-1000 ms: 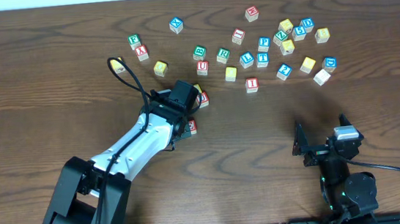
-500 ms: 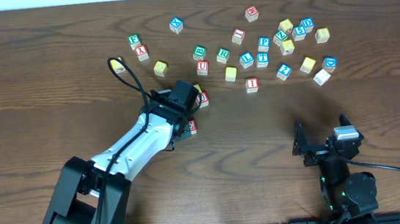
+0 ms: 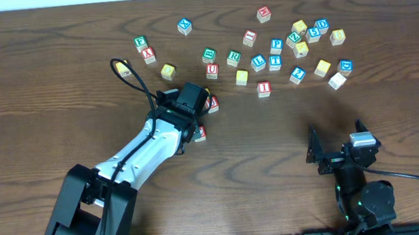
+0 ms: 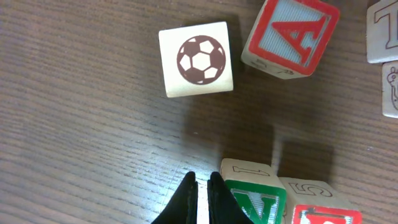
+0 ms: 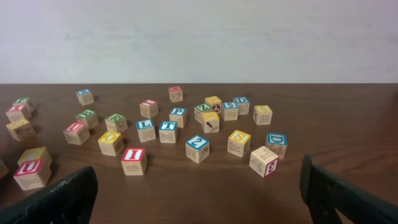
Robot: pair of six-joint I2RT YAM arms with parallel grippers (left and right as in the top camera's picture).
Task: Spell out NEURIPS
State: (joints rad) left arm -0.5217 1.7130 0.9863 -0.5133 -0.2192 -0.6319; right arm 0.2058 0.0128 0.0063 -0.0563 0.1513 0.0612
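L arm point(image 3: 139, 151) stretches from the near-left base diagonally twd mid-table, wrist tipped down. L gripper point(image 4: 202, 179) is clenched: fingers pressed together, nothing between them, tips low over the table point(image 3: 394, 115). R arm point(image 3: 359, 188) sits folded at the near-right edge. R gripper point(image 3: 337, 141) is spread wide w/ nothing in it, well apart from all cubes point(image 3: 184, 26).

Task cubes: green N point(image 4: 260, 202) lies just right of the L fingertips in the wrist view; whether it touches them we can't tell. A red-faced cube point(image 4: 323, 214) sits tight beside its right side, letter cut off by the frame. Red U point(image 3: 212, 71), green R point(image 3: 233, 56), blue P point(image 3: 276, 45) and red I point(image 3: 264, 88) lie loose in the far scatter, apart from each other, not in a row.

Counts: 2 arms, 2 grippers. Overhead we count 27 cubes; any under the L gripper are hidden. L wrist view shows 6: N, its red neighbour, a soccer-ball cube point(image 4: 196, 59), a red A point(image 4: 292, 34), plus 2 cut by the right edge.
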